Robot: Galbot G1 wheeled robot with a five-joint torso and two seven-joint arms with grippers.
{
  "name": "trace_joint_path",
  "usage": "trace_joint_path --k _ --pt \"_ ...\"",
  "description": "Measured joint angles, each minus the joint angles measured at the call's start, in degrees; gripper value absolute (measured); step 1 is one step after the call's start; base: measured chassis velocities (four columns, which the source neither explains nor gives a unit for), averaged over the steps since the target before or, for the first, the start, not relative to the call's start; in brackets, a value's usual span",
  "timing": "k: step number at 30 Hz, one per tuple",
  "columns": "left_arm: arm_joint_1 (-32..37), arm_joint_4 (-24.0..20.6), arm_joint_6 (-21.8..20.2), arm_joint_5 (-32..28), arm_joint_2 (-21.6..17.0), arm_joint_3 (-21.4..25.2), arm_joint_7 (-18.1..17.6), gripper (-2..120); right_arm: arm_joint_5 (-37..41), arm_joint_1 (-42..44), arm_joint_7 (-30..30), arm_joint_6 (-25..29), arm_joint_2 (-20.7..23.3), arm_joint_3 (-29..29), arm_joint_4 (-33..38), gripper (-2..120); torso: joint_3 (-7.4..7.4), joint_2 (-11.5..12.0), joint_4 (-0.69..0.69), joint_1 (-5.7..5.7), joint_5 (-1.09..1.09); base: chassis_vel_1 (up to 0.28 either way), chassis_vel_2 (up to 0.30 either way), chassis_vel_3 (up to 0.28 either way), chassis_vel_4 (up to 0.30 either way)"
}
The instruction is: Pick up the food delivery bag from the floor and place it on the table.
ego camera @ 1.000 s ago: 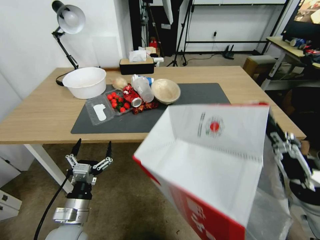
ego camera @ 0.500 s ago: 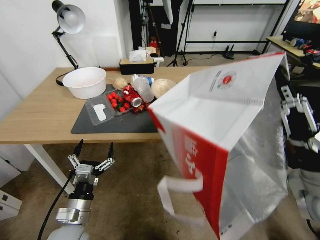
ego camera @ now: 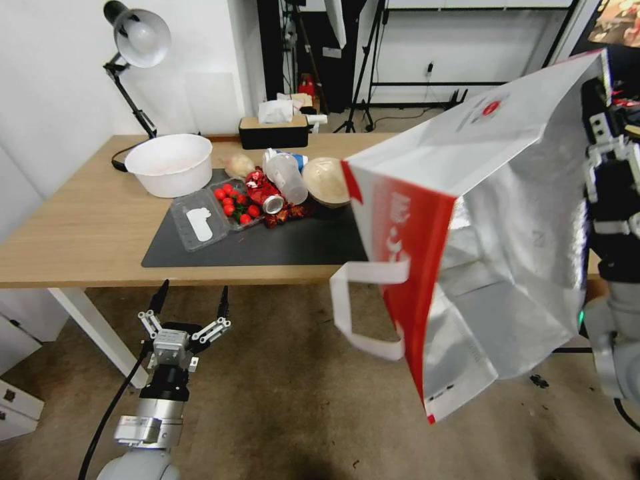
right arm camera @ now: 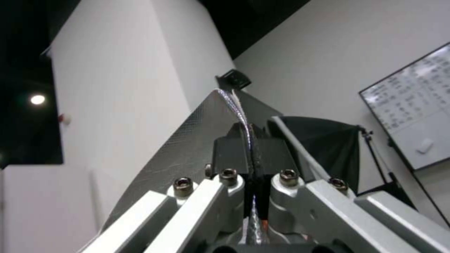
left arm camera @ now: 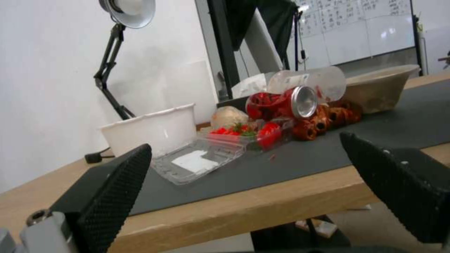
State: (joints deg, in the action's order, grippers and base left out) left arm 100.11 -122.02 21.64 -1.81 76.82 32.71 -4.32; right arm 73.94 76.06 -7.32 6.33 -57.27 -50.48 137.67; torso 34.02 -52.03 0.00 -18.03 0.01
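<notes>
Nearest, low on the robot's left, the left gripper (ego camera: 190, 300) hangs over the dull brown-grey carpeted floor (ego camera: 267, 400) just short of the table's front edge, its two black fingers spread wide with nothing between them. On the right, the large white paper food delivery bag with red side panels and silver foil lining (ego camera: 480, 220) is held in the air, tipped over so its open mouth faces toward the robot, a white strap handle (ego camera: 360, 307) dangling from it; the bag is clear of the floor and hangs over the table's right front corner. The right gripper (right arm camera: 253, 154) is pinched tight on the bag's thin foil edge. Beyond lies the wide light-wood table (ego camera: 87, 227) with its dark grey mat (ego camera: 267, 243), carrying a clear plastic tray of red cherry tomatoes (ego camera: 233, 203), a red drinks can (ego camera: 267, 197), a white plastic bowl (ego camera: 170, 163), and a black desk lamp (ego camera: 133, 53) at the far left.
</notes>
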Motion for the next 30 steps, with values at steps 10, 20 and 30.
trace_joint_path --k 10,20,30 --pt "0.4 -0.4 -0.1 1.0 0.5 -0.1 0.0 100 4.5 -10.8 16.6 -0.1 4.1 4.8 -4.3 0 -0.01 0.0 0.0 0.0 0.0 0.0 0.0 0.0 0.0" --pt "0.7 -0.5 0.0 1.8 0.9 -0.4 0.0 100 6.0 -16.3 18.3 0.5 5.3 8.3 -11.4 0 -0.01 0.0 0.01 0.01 0.0 0.0 0.0 0.0 0.0" --pt "0.7 -0.2 0.0 1.9 0.9 -0.4 0.1 100 4.9 -18.1 18.5 1.4 5.9 9.3 -16.9 0 -0.02 0.0 0.0 0.01 0.0 0.0 0.0 0.0 0.0"
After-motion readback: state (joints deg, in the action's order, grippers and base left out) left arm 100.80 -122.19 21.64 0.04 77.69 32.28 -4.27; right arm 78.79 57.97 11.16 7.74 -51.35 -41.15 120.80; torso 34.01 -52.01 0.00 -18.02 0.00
